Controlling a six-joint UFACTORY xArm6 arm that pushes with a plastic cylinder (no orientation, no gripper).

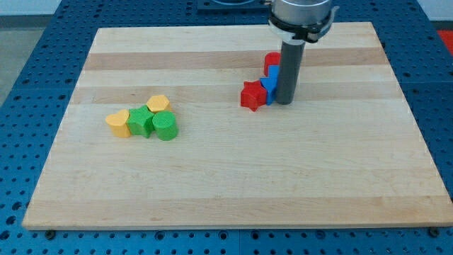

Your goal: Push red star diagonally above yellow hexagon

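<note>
Where my tip (284, 103) meets the wooden board (233, 184), it holds nothing and stands just right of the blue blocks (270, 84), seemingly touching them. Left of those sits the red star (251, 95), pressed against them. Behind them is another red block (272, 61). Well left of the star lies the yellow hexagon (158, 103), clustered with a green star (141, 121), green cylinder (165, 127) and yellow block (118, 122). Blue perforated table (28, 85) surrounds the board.

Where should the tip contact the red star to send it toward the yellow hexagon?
No grip possible, only a push. Contact the red star on its right-hand face, coming from the view's right, since the yellow hexagon lies to the left. A blue block sits against that face, with my tip beyond it, so reposition first.
</note>
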